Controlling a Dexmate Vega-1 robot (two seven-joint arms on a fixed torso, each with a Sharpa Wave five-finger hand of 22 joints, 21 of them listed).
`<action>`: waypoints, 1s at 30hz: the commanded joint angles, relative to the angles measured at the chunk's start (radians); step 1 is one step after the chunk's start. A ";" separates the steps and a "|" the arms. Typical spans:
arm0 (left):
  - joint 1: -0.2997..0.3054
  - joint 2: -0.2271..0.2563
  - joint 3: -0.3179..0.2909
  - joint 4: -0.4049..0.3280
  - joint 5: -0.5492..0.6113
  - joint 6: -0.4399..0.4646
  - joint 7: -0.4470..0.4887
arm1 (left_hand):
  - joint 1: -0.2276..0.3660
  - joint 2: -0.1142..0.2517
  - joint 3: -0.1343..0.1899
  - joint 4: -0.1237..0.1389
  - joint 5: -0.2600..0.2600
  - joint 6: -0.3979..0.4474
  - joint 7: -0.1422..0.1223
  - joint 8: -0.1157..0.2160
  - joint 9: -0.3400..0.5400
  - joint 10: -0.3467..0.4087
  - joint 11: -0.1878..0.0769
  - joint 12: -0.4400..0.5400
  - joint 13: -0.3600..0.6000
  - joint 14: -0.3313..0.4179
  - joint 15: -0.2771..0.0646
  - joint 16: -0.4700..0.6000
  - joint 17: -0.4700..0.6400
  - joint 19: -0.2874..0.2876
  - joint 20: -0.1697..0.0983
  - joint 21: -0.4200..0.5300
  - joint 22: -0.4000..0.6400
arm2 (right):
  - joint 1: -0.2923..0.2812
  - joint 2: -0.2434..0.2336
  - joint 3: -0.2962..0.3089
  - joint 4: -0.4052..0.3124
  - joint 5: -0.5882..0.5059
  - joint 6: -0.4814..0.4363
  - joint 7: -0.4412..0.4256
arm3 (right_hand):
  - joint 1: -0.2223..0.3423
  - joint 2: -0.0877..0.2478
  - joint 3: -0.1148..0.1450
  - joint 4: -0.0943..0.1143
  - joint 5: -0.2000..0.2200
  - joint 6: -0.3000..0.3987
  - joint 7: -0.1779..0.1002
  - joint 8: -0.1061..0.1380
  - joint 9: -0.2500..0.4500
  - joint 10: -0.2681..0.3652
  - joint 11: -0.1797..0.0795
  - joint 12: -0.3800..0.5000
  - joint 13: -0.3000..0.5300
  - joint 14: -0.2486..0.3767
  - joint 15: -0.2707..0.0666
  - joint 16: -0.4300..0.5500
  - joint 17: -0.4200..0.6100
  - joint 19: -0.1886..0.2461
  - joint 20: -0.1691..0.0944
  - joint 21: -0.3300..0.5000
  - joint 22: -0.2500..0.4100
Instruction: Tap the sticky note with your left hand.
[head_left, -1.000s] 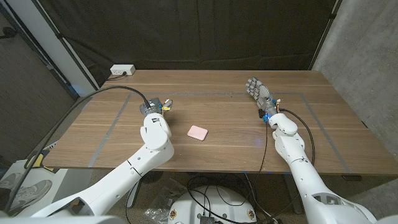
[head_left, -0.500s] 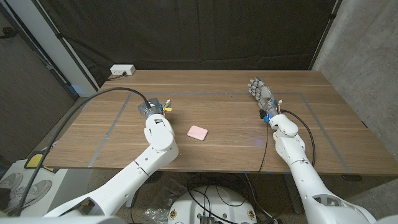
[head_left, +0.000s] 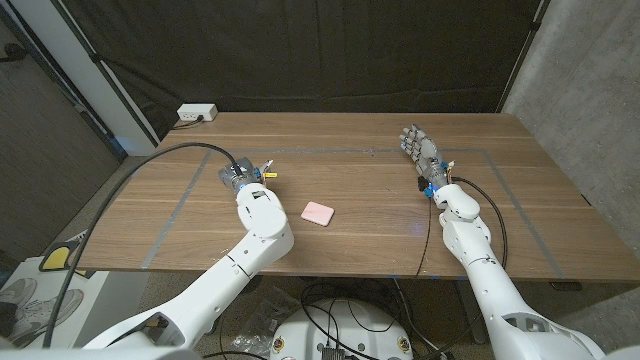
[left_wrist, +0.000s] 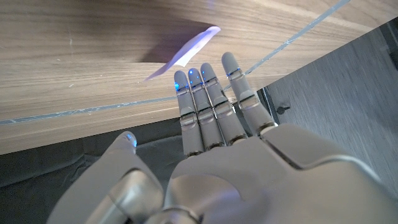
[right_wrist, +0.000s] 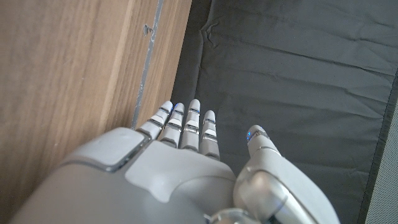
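Compared with the earlier pictures, the left forearm has been swung a little toward the right and its elbow brought in, while the wrist has stayed at almost the same place on the table (head_left: 520, 200); the sticky note (head_left: 319, 212) and the right hand (head_left: 418, 147) have not been moved. The pink sticky note is seen lying on the wood near the middle of the table, a little to the right of the left arm and slightly nearer than the left wrist. The left hand (left_wrist: 214, 112) is seen in the left wrist view with its fingers straight and held close together, nothing gripped in it, and the note (left_wrist: 185, 52) lies ahead of the fingertips and apart from them. The right hand is held far on the right side with its fingers spread and nothing in it, well apart from the note. The tap is judged as not yet done. A risk can be expected from here: one edge of the note seems to be lifted, so a slanted touch could push or flip it instead of tapping it, and a hard descent could press the fingers against the wood.
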 joint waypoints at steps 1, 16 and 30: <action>-0.035 -0.005 0.018 0.056 -0.006 0.035 -0.032 | -0.005 0.001 -0.004 0.001 -0.001 0.011 0.003 -0.002 0.001 0.007 0.006 -0.004 0.003 0.015 -0.001 -0.004 0.001 0.004 0.002 0.002 0.003 | 0.009 0.002 -0.003 0.011 -0.003 0.009 -0.004 | -0.012 0.000 0.002 0.008 0.001 -0.002 0.000 0.002 0.002 0.003 -0.002 -0.002 0.005 0.009 -0.004 -0.001 0.003 0.010 -0.001 0.003 0.003; -0.079 0.013 0.033 0.114 -0.073 0.031 -0.063 | -0.007 0.000 -0.007 0.003 0.000 0.017 -0.001 -0.005 0.001 0.010 0.004 -0.009 0.003 0.023 -0.004 -0.007 0.000 0.003 -0.004 -0.002 0.003 | 0.017 0.005 -0.005 0.026 -0.010 0.023 -0.014 | -0.013 -0.002 0.002 0.008 0.002 -0.003 0.001 0.003 0.002 0.003 -0.001 -0.003 0.005 0.010 -0.004 -0.002 0.002 0.010 0.000 0.003 0.004; -0.119 0.030 0.062 0.146 -0.114 0.046 -0.078 | -0.010 -0.004 -0.011 0.006 0.001 0.025 -0.002 -0.008 0.001 0.023 -0.004 -0.012 0.003 0.038 -0.007 -0.010 -0.001 0.000 -0.006 -0.008 0.002 | 0.035 0.013 -0.008 0.059 -0.018 0.054 -0.030 | -0.015 -0.004 0.003 0.009 0.003 -0.002 0.002 0.004 0.002 0.006 -0.002 -0.003 0.005 0.014 -0.005 -0.002 0.001 0.012 -0.001 0.003 0.004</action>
